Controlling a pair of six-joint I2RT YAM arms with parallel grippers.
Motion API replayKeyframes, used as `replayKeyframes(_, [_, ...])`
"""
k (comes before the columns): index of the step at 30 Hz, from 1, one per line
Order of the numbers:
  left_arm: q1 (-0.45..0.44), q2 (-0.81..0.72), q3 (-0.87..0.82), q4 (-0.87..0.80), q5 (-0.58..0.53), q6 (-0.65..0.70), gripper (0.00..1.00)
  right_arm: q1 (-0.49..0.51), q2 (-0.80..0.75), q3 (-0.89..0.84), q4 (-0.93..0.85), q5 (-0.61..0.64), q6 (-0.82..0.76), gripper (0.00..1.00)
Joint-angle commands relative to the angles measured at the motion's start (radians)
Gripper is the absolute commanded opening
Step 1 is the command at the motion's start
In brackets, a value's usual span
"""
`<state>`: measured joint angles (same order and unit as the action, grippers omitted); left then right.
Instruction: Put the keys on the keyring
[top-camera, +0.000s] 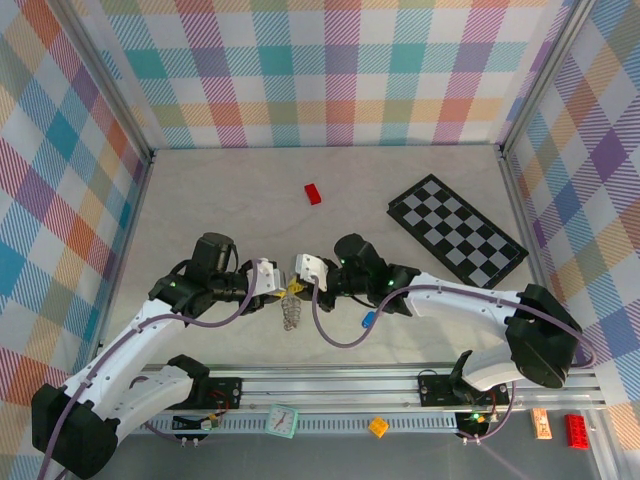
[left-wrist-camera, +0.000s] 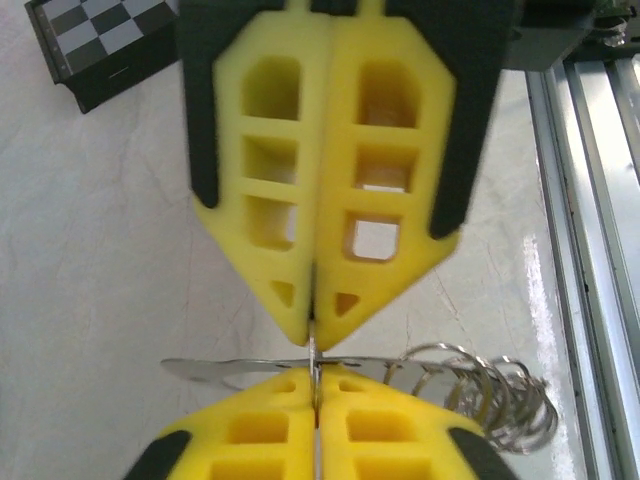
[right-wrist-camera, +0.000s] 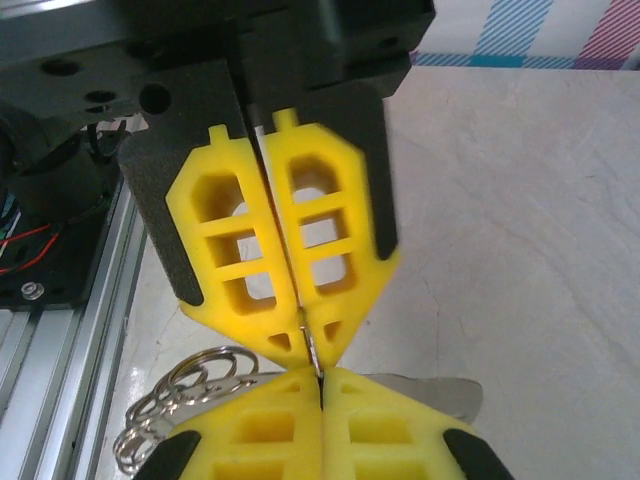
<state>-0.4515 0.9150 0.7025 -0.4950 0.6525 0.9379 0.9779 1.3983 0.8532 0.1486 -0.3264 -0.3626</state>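
keyring (left-wrist-camera: 480, 385) partly hidden, apparently behind left gripper (left-wrist-camera: 316, 375)

Both arms, the left arm (top-camera: 130, 345) and the right arm (top-camera: 470, 300), wear smooth white shells between chunky black joints, each joint dotted with a small green light. A lilac-grey cable (top-camera: 215, 322) runs along each one. The left hand (left-wrist-camera: 316, 375) and right hand (right-wrist-camera: 322, 378) have bright yellow wedge-shaped fingers (left-wrist-camera: 300, 403), pierced with square windows and backed by black mounts.
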Motion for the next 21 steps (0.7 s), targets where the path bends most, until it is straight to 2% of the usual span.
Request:
replayKeyframes(1, [-0.012, -0.011, 0.000, 0.021, 0.053, 0.010, 0.00, 0.002, -0.023, 0.021, 0.017, -0.035, -0.019, 0.00])
replayKeyframes(4, [-0.012, -0.023, -0.010, 0.030, 0.074, -0.010, 0.00, -0.016, -0.073, -0.054, 0.101, -0.028, 0.009, 0.23])
replayKeyframes(6, [-0.012, -0.035, -0.026, 0.058, 0.101, -0.042, 0.00, -0.052, -0.116, -0.124, 0.165, -0.072, 0.041, 0.29])
replayKeyframes(10, [-0.012, -0.047, -0.060, 0.133, 0.157, -0.116, 0.00, -0.081, -0.154, -0.198, 0.221, -0.114, 0.046, 0.30])
replayKeyframes(21, [-0.013, -0.059, -0.102, 0.208, 0.200, -0.194, 0.00, -0.078, -0.087, -0.147, 0.240, -0.203, 0.081, 0.27])
